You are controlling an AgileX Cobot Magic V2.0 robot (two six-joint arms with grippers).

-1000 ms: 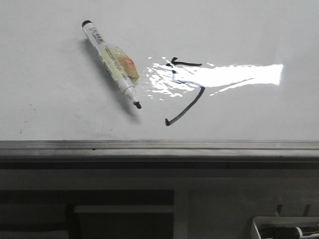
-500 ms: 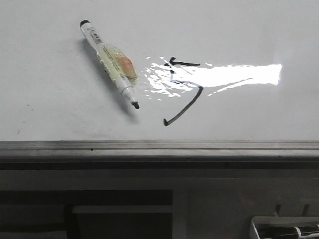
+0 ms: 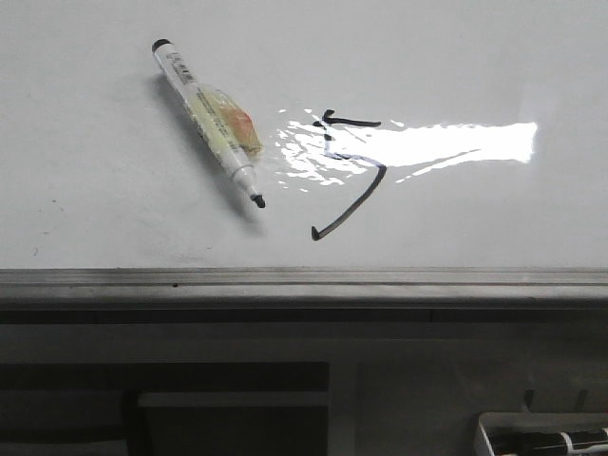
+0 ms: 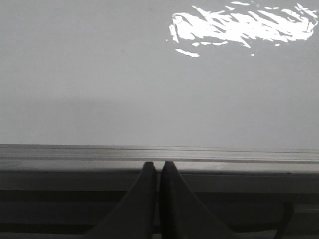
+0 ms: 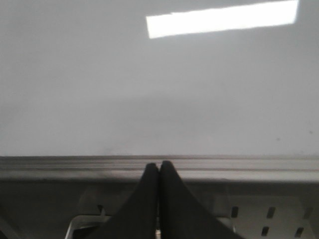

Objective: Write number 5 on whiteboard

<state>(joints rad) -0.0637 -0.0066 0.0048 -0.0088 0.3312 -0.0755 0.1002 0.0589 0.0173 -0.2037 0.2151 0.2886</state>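
The whiteboard fills the front view, glossy white with a bright glare band. The number 5 is drawn on it in thin black strokes, with a short top bar and a hooked lower stroke. An uncapped white marker lies loose on the board, left of the 5, tip towards the grey rail. Neither gripper shows in the front view. My left gripper is shut and empty, its tips over the rail. My right gripper is shut and empty, also at the rail.
A small white tray holding markers sits below the board at the front right. A dark recess lies under the rail at the front left. A perforated grey panel shows below the rail in the right wrist view.
The front view has shifted very slightly; the marker and the 5 keep their places on the board. No arm appears in any front frame.
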